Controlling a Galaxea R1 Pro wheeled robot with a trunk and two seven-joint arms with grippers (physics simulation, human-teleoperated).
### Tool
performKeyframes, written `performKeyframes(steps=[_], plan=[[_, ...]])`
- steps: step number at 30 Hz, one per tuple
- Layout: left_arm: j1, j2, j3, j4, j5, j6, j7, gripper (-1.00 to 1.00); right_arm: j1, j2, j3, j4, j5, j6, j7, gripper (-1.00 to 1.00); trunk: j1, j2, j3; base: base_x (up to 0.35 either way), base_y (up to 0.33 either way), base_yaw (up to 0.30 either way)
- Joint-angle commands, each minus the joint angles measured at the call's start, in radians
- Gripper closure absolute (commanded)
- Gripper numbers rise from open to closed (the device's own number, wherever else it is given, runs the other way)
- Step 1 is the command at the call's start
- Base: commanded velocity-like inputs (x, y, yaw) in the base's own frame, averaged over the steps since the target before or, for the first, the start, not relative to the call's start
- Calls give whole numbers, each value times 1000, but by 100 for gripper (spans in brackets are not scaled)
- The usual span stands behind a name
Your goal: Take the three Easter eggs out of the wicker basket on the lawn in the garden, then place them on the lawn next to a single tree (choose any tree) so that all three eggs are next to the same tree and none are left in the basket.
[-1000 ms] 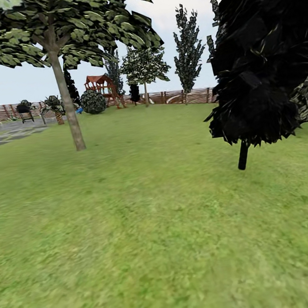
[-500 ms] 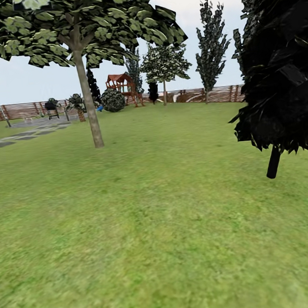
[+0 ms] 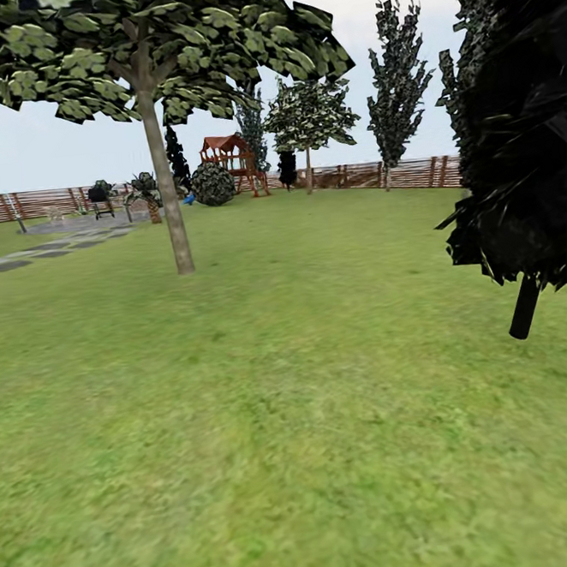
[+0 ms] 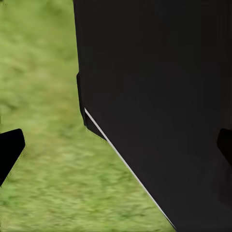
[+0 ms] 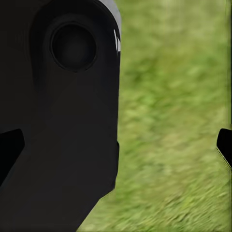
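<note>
Across the wide, mottled green lawn, seen from the head camera, no basket and no eggs are met with, so the direction of the task's things from either gripper cannot be told; it is judged that the robot is on its way and that the basket must first be found. At about eleven o'clock a tree with a thin, straight grey-brown trunk and a crown of jagged green leaf patches is stood on the grass, well apart from the robot. At about two o'clock a nearer, very dark tree with a short black trunk is seen. Far off at twelve o'clock a brown fence of horizontal wooden slats is laid along the garden's edge, with a red-roofed wooden play frame before it. In both wrist views blurred grass and black robot bodywork are shown; the dark fingertips are seen at opposite edges, so both grippers are judged spread apart and empty.
</note>
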Motion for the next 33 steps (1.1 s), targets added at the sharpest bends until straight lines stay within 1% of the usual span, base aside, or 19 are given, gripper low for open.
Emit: performKeyframes(steps=[1,9,16,33], plan=[[0,0,0,0,0,0,0,-100,-1,0,1,2,4,1,-4,-100,1,0,-1,335,0,0],[0,0,0,-1,2,0,0,-100,-1,0,1,2,4,1,-4,-100,1,0,-1,336,0,-4],[0,0,0,-1,2,0,0,-100,-1,0,1,2,4,1,-3,-100,1,0,-1,336,0,-181],[0,0,0,-1,-1,0,0,-100,-1,0,1,2,4,1,-4,-100,1,0,-1,335,0,-5]])
